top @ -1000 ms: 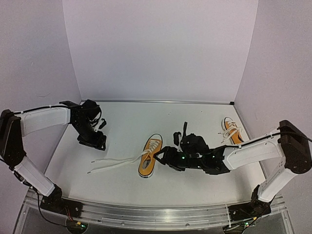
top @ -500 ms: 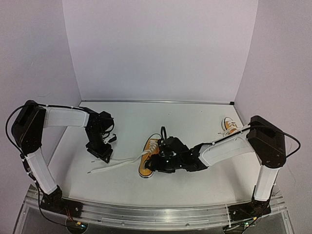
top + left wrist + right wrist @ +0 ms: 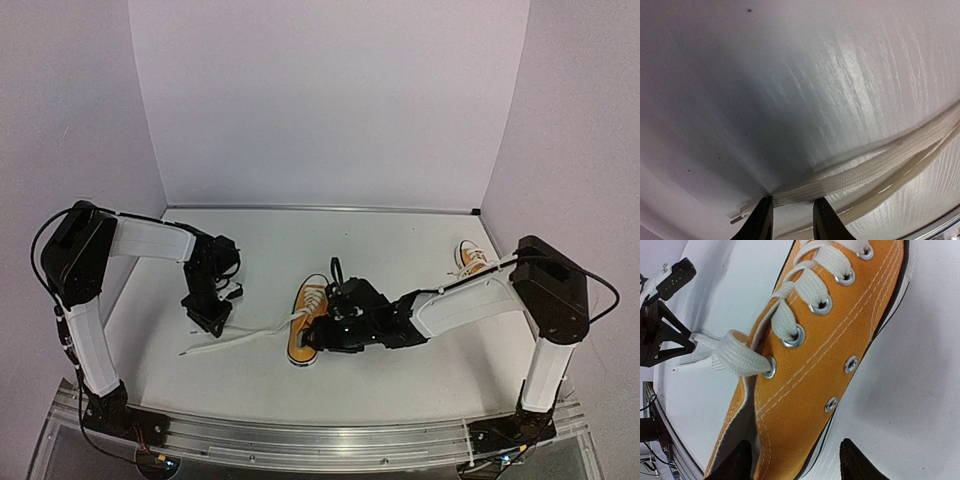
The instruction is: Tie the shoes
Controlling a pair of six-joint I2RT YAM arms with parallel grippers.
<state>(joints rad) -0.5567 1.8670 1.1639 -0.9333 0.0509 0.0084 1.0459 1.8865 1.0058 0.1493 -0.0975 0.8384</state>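
One orange shoe point(image 3: 300, 345) lies at the table's middle, toe toward the back. Its white lace point(image 3: 245, 335) trails left across the table. My left gripper point(image 3: 208, 322) points down at that lace. In the left wrist view the jaws point(image 3: 793, 200) stand a little apart, with the lace point(image 3: 880, 162) lying across both tips and its end just past the left finger. My right gripper point(image 3: 328, 335) is open at the shoe's side. In the right wrist view it point(image 3: 795, 462) straddles the shoe's point(image 3: 840, 330) side wall, with one finger over the opening and the other outside the sole.
A second orange shoe point(image 3: 470, 258) sits at the far right by the wall, beside the right arm. White walls enclose the table point(image 3: 300, 240) on three sides. A metal rail point(image 3: 320, 440) runs along the near edge.
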